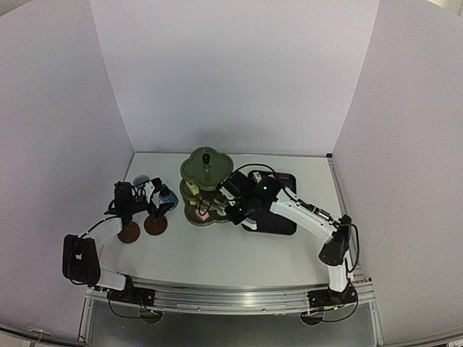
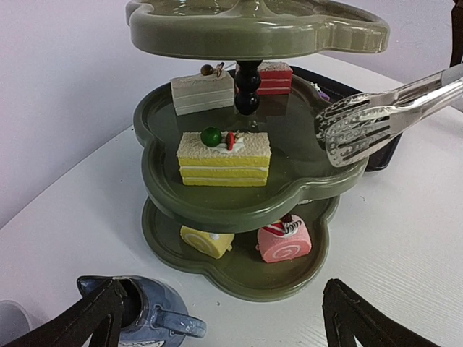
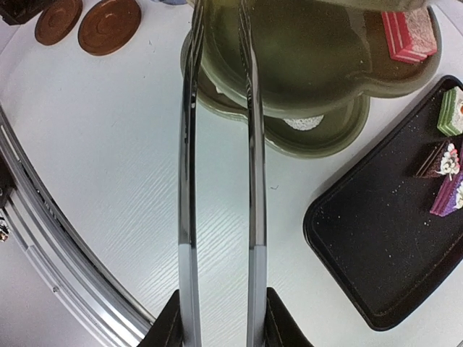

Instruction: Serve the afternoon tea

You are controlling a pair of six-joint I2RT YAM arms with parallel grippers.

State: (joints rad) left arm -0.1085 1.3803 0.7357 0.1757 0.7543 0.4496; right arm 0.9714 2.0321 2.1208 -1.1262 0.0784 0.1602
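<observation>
The olive-green three-tier stand (image 2: 239,206) fills the left wrist view. Its middle tier holds a yellow cake (image 2: 224,157), a grey slice (image 2: 202,90) and a red slice (image 2: 275,77). On the bottom tier lie a yellow roll (image 2: 207,241) and a pink roll (image 2: 284,240). My right gripper (image 3: 221,325) is shut on the metal tongs (image 3: 249,144). The tong tips (image 2: 354,126) hover empty over the middle tier's right edge. My left gripper (image 2: 228,325) stands open, the small blue jug (image 2: 148,314) beside its left finger. Two brown coasters (image 1: 155,225) (image 1: 129,232) lie left of the stand.
The black tray (image 3: 376,253) to the right of the stand holds a green cake (image 3: 452,110), a brown one (image 3: 441,159) and a purple one (image 3: 448,191). A pale cup (image 1: 140,180) stands behind the jug. White walls enclose the table.
</observation>
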